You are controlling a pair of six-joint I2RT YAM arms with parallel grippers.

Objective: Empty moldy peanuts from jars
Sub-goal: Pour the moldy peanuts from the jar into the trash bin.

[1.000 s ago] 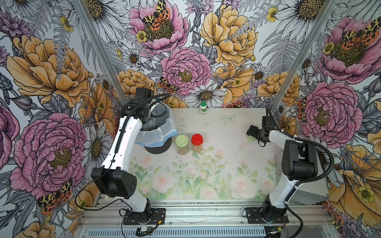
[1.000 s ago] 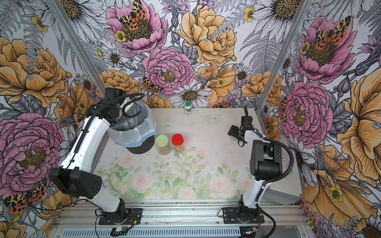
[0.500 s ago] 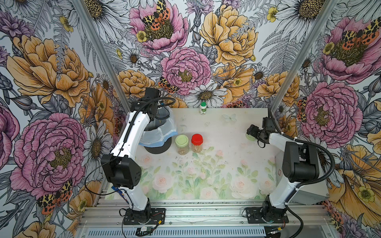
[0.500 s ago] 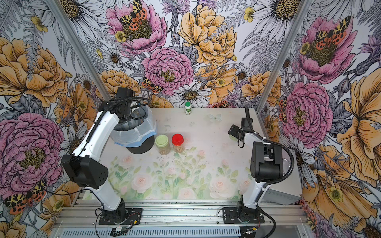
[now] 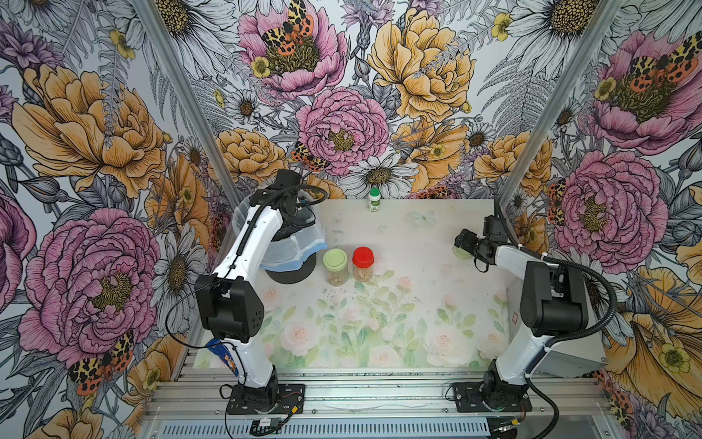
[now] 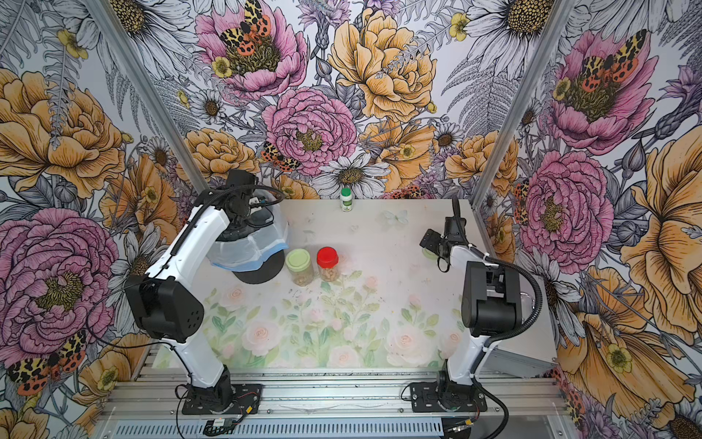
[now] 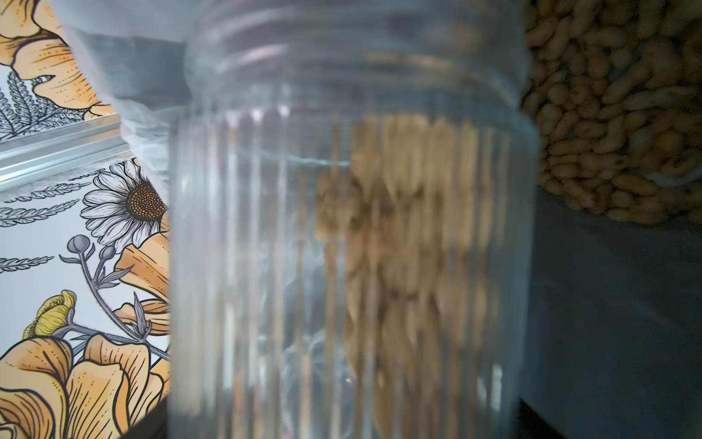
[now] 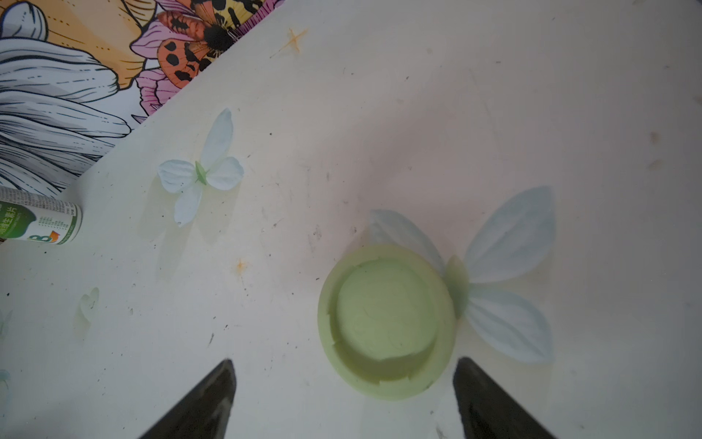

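The left gripper reaches down into a bin lined with a pale bag at the back left of the table. Its fingers barely show, but an open jar of ribbed clear glass fills the left wrist view, raised over the bin, so the gripper is clamped on it. Tan shapes blur through the glass (inside it or behind it, I cannot tell). A heap of peanuts lies in the bin just past the jar's threaded mouth.

The right gripper hovers with its fingers spread wide, holding nothing, above a pale green lid that lies hollow side up on the table.

Near the middle, just beside the bin, stand a green-lidded jar and a red-lidded jar, close together, both upright, shut and holding nuts.

A small white bottle by the back wall bears a green label with a large "B" and Chinese characters too small to read.
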